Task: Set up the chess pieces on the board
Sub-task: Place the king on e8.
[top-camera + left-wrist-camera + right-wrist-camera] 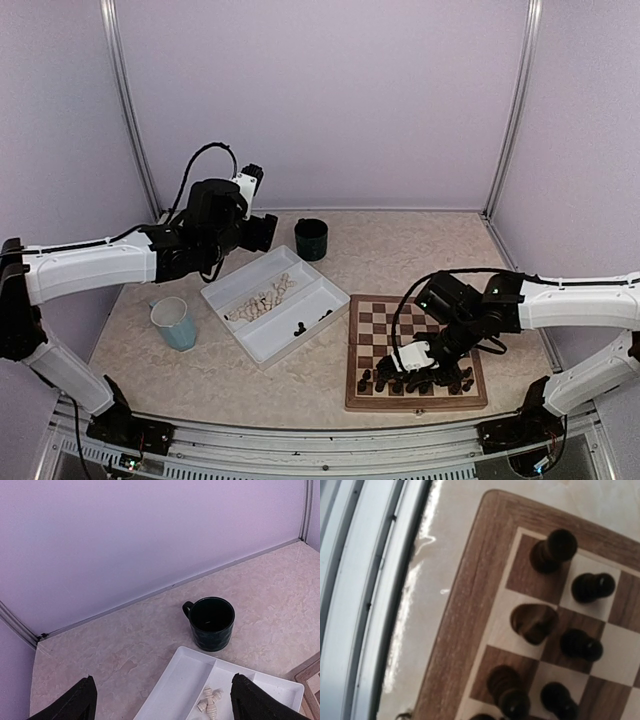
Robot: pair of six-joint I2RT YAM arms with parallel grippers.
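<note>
The board [402,318] lies at the right, with several dark chess pieces [428,380] standing on its near rows. My right gripper [406,362] hangs low over those rows. In the right wrist view its fingers are out of frame; the board's corner [462,630] and several dark chessmen [535,622] fill the picture. Pale pieces [262,300] lie in one compartment of the white tray [232,285], and a few dark ones [300,326] in the other. Above the tray's far end my left gripper [162,692] is open and holds nothing, with pale pieces [210,702] lying below it.
A dark green mug [311,238] [212,622] stands behind the tray near the back wall. A light blue cup [175,322] sits left of the tray. The metal frame rail [365,605] runs along the table's near edge beside the board.
</note>
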